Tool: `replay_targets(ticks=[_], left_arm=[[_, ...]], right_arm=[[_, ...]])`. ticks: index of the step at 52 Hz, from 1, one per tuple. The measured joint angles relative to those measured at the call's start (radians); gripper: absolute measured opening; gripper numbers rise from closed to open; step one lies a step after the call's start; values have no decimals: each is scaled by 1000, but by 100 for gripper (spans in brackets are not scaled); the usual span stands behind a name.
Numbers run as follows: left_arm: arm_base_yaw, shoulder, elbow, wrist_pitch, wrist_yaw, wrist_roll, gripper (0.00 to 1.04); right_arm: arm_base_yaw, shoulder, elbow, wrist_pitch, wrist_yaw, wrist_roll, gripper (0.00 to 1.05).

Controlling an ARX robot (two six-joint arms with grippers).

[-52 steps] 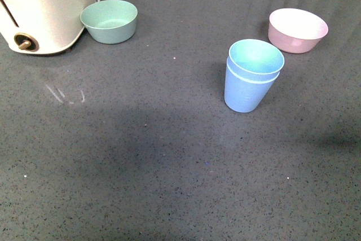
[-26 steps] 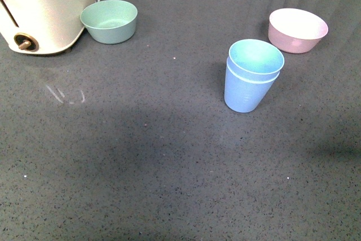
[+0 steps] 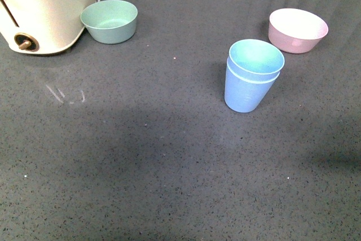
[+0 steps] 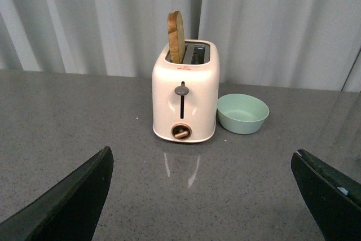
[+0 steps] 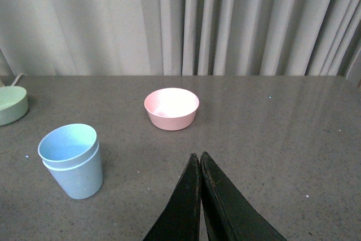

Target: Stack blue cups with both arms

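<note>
Two tapered light-blue plastic cups (image 3: pixel 252 76) are being kept nested, task apparently complete; left gripper (image 4: pixel 206 196) is being held wide open and empty, right gripper (image 5: pixel 201 165) closed and empty.

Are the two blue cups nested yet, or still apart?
Nested. The blue cups stand upright as one stack on the counter, the inner rim just above the outer rim; neither gripper touches them.

Neither arm shows in the front view. The left gripper (image 4: pixel 203 196) holds its black fingers (image 4: pixel 73 198) spread wide apart; the right gripper (image 5: pixel 200 165) has its fingertips pressed together, holding nothing.
</note>
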Motion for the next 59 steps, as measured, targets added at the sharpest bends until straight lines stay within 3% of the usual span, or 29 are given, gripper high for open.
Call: replay_targets(ticks=[14,26,59], left_arm=[[0,0,0,0,0,0,96],[0,0,0,0,0,0,96],[0,0,0,0,0,0,96]], right_arm=[[0,0,0,0,0,0,44],[0,0,0,0,0,0,96],[0,0,0,0,0,1,96]])
